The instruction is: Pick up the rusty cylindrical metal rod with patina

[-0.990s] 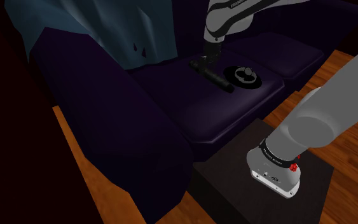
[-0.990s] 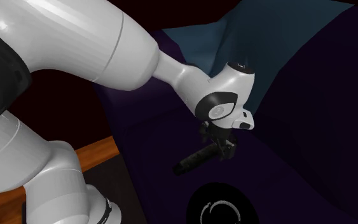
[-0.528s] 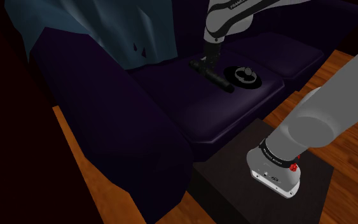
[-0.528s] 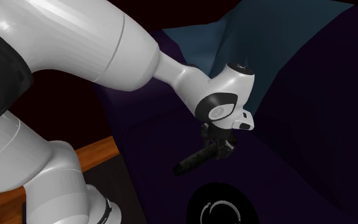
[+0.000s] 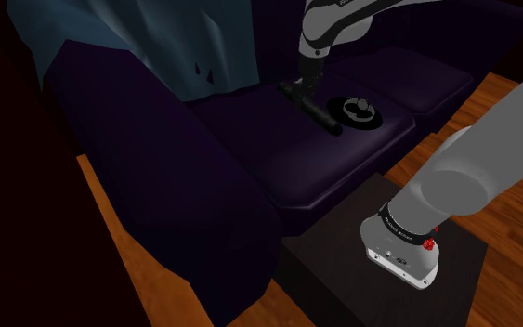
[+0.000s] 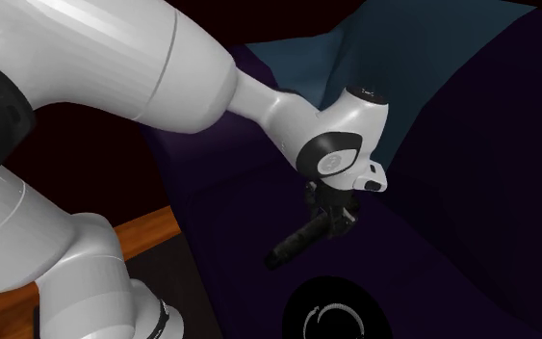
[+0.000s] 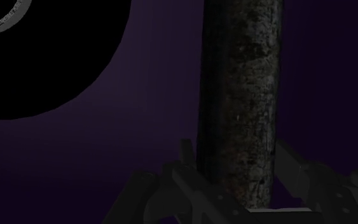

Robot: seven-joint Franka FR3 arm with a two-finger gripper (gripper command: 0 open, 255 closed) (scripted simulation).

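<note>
The mottled dark rod (image 7: 241, 83) is clamped between the fingers of the gripper (image 7: 236, 162), near a black disc (image 5: 372, 120) on the purple sofa seat (image 5: 250, 132).

Looks like a living room in a home: a deep purple sofa (image 5: 250, 135) stretches out before me, a blue throw (image 5: 166, 46) slumps over its back, and warm wooden floorboards (image 5: 515, 209) run alongside.
</note>
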